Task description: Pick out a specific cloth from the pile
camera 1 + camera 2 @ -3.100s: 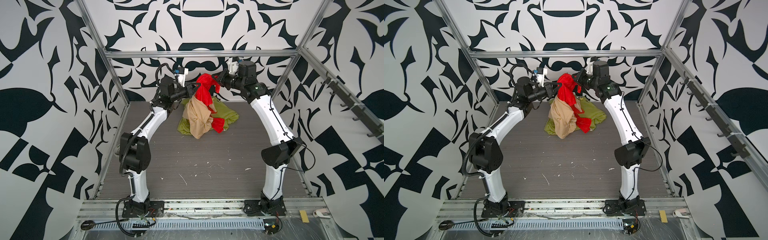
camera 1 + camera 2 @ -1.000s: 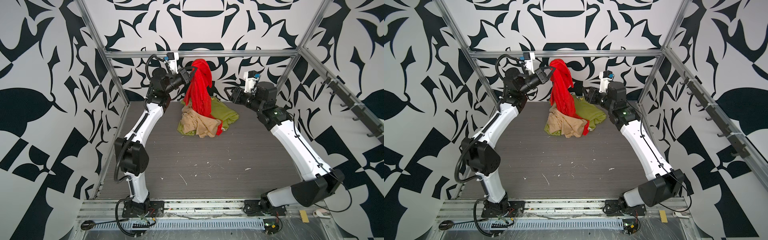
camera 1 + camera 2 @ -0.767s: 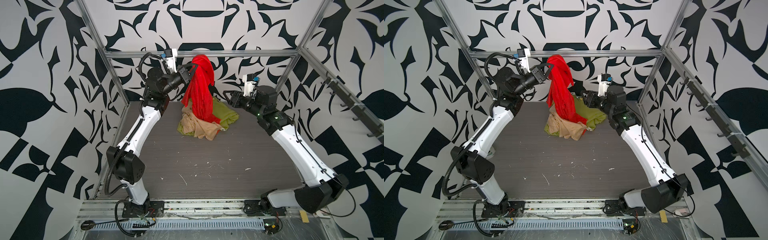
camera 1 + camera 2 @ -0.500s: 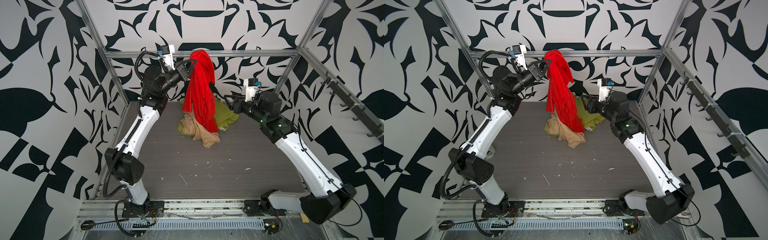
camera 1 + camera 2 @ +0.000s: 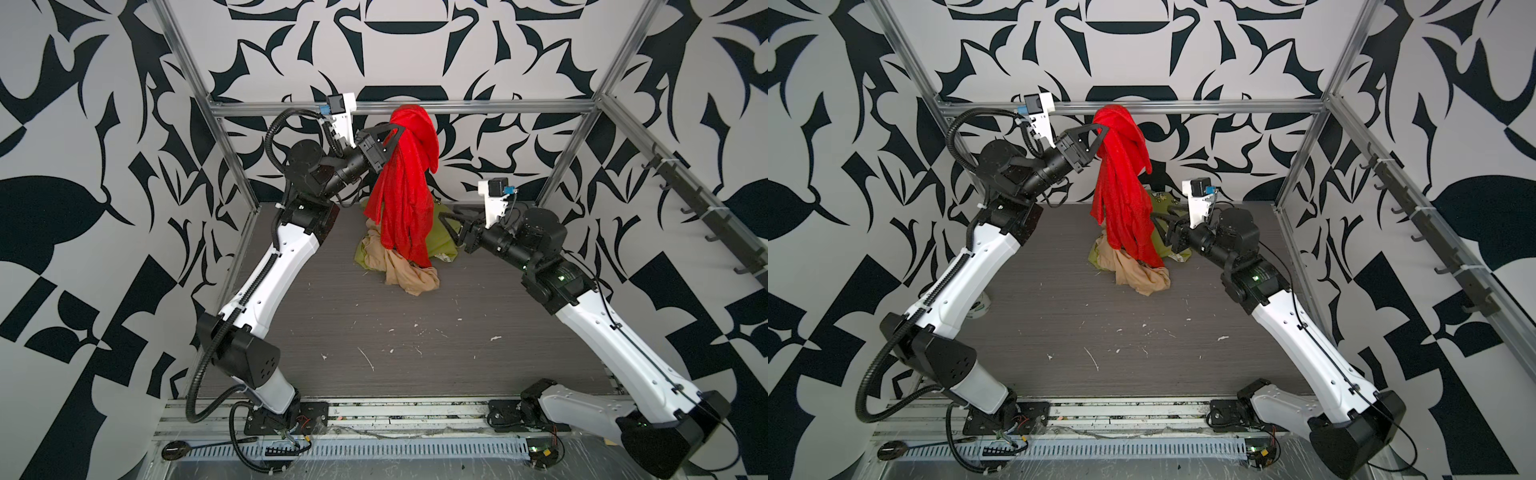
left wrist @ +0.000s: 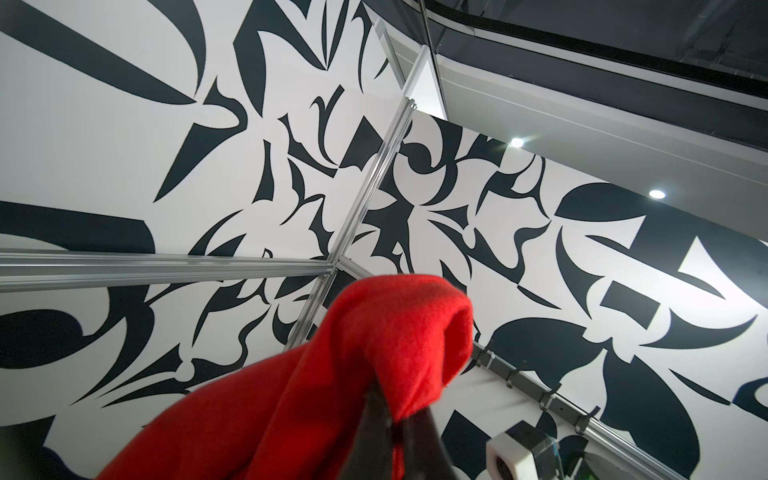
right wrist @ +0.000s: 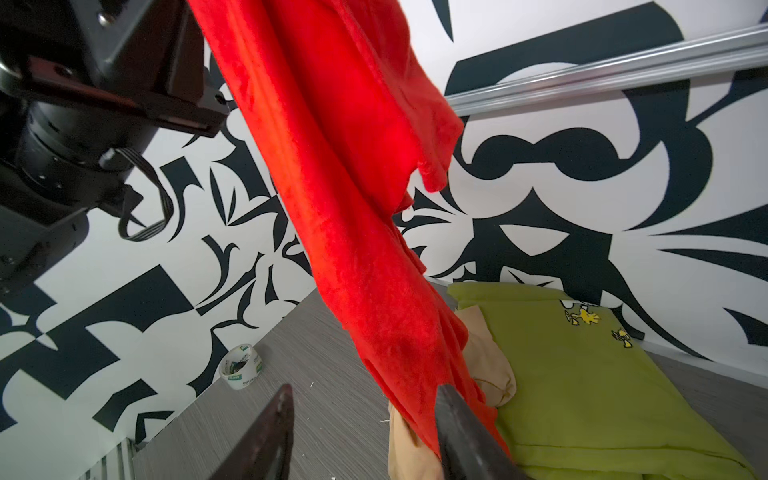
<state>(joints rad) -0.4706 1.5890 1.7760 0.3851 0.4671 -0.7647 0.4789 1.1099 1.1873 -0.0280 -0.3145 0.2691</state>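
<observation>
Though the left wrist misses the pile [image 5: 409, 272], top views show it.

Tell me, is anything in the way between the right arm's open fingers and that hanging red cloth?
Nothing visible does. The red cloth hangs from the left gripper, shut on its top; its lower end drops right beside the open fingers of the right gripper. The tan cloth and green cloth lie below it.

We've got both top views looking down from high up front over the whole table [image 5: 353, 324], near-identical. Left wrist cam tilts up at the walls [image 6: 124, 124], red cloth [image 6: 374, 353] right in its face; right wrist cam sits low, same cloth close-up.
</observation>
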